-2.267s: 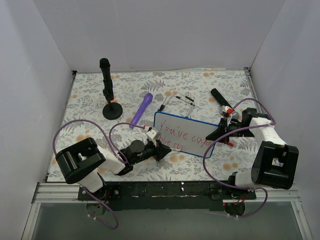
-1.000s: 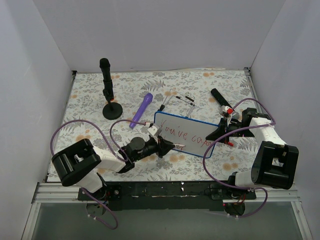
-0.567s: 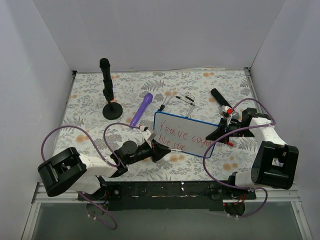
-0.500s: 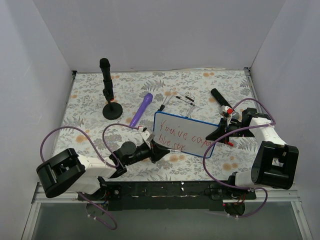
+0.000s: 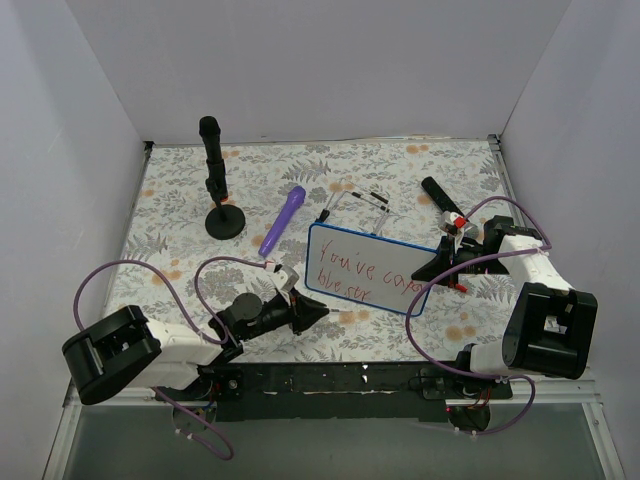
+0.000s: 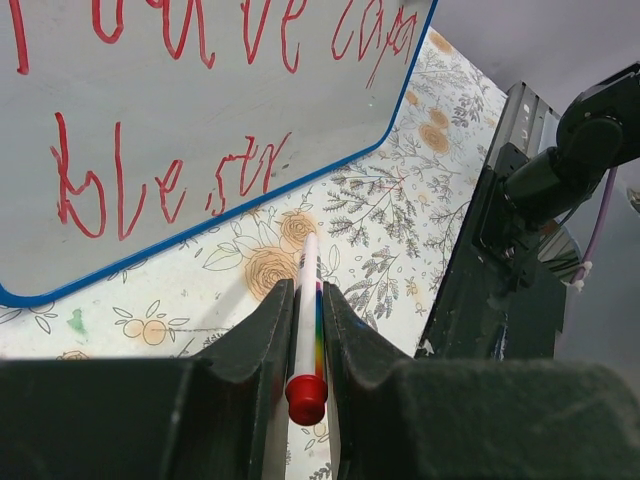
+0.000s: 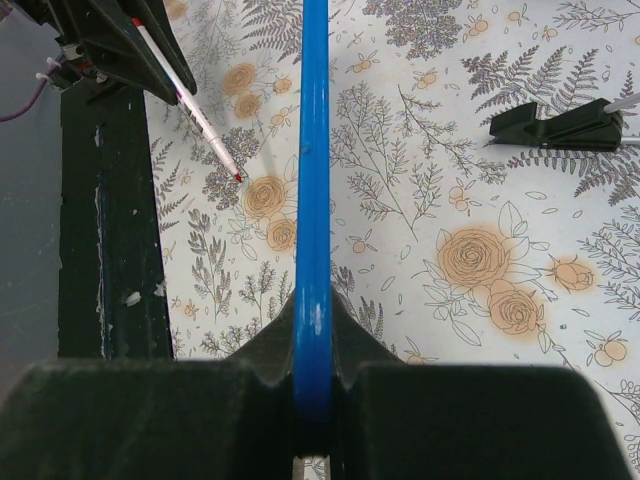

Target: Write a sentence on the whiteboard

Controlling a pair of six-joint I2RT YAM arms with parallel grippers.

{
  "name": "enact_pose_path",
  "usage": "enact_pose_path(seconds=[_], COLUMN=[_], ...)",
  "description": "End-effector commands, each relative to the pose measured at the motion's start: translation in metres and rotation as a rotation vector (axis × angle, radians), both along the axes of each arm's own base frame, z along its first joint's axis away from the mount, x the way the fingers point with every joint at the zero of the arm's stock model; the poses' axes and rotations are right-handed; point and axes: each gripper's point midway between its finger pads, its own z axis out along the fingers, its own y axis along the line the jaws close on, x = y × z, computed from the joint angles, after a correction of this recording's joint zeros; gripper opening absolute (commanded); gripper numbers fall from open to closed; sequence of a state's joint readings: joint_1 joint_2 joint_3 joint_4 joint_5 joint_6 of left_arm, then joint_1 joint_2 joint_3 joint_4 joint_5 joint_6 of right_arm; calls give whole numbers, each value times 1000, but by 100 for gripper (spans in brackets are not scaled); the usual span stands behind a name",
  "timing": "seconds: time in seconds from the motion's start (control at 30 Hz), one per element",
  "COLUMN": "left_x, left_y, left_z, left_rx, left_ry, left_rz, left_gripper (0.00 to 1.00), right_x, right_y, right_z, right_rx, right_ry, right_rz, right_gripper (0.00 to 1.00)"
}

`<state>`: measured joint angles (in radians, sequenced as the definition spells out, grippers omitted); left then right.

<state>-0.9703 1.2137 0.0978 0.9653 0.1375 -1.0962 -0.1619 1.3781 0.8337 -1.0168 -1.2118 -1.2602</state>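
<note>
The small glossy white whiteboard (image 5: 385,258) with blue rim is held upright over the floral tabletop (image 5: 180,215), its right edge pinched in the right gripper (image 5: 429,271). The left gripper (image 5: 317,312), clamped on a red-capped white marker (image 6: 307,310), lies just off its near edge.

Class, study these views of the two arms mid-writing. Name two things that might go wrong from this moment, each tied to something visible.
1. The left gripper holds the marker with its uncapped tip low over the tablecloth, off the whiteboard; a small dip may stain the cloth.
2. The right gripper clamps only the board's thin blue rim; writing pressure might tilt it and distort the sentence.
</note>
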Motion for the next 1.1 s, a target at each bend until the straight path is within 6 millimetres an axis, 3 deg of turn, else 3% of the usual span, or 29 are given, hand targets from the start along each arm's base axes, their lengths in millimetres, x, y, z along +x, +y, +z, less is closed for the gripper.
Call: enact_pose_path(seconds=[0.0,0.33,0.7,1.07], left_x=[4,15,35,44], left_y=[1,-6,-29,-47], left_z=[5,3,5,6], left_rx=[-22,-11,17,30], left_ry=[-20,-18,-56,-53], left_rz=[20,47,56,34], left_gripper=[0,0,0,0], right_x=[-4,-4,-4,-4], right_y=[-5,-5,-4,-4], right_z=[-10,-10,-8,-7], right_rx=[-71,-73,-69,-67], right_ry=[-10,-11,-19,-24], right_rz=[15,15,16,17], right_gripper=[1,1,1,1])
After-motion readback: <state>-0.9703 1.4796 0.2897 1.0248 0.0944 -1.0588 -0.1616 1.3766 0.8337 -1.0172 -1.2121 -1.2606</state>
